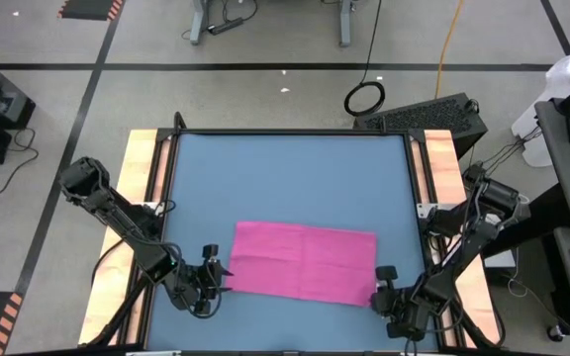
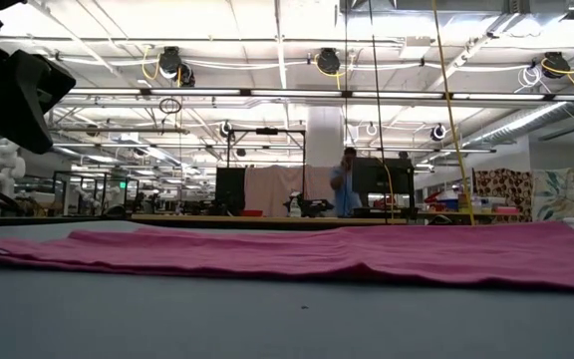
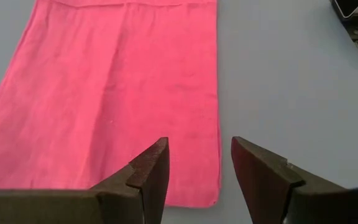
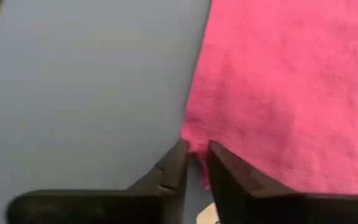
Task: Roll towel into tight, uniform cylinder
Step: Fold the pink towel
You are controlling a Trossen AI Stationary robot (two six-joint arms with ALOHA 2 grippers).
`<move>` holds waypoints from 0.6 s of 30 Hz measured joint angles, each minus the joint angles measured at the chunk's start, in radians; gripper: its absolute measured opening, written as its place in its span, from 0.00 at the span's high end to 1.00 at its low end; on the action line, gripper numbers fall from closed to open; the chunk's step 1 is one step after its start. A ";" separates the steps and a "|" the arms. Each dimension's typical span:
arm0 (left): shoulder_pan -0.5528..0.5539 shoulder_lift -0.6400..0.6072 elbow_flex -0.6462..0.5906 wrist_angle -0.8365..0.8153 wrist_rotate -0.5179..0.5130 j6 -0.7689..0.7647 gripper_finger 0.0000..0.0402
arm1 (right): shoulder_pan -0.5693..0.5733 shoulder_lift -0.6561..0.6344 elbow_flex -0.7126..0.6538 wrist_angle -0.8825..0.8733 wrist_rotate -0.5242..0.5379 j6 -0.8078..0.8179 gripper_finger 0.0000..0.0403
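Observation:
The magenta-pink towel (image 1: pixel 305 259) lies spread flat on the blue tabletop, near the front edge; the low view shows it as a low pink band (image 2: pixel 367 254). My left gripper (image 1: pixel 216 272) stands open at the towel's near left corner. One of its fingers (image 3: pixel 154 171) is over the cloth and the other over bare table, and they straddle the towel's near long edge. My right gripper (image 1: pixel 382 287) is at the near right corner, its fingers closed to a narrow gap on the cloth (image 4: pixel 196 158). My right gripper pinches the towel's near right corner (image 4: pixel 194 143) between its two fingertips. The fingers slant down from the table's near right side. The cloth is puckered just at the tips, while the rest of the towel (image 4: pixel 291 81) lies flat on the table.
Bare blue tabletop (image 1: pixel 285 178) stretches beyond the towel to the far edge. Wooden rails (image 1: pixel 146 168) (image 1: pixel 441 158) run along both sides of the table. In the room beyond the table stands a person (image 2: pixel 345 184).

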 joint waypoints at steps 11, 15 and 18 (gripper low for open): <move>-0.010 0.000 0.000 -0.108 0.003 -0.018 0.56 | 0.000 -0.048 0.000 -0.027 0.001 0.013 0.97; -0.014 0.032 0.000 -0.157 0.003 -0.019 0.56 | 0.000 -0.050 -0.001 -0.046 0.001 0.027 0.99; -0.014 0.080 0.000 -0.135 0.008 0.006 0.56 | 0.000 -0.050 -0.001 -0.046 0.001 0.027 0.99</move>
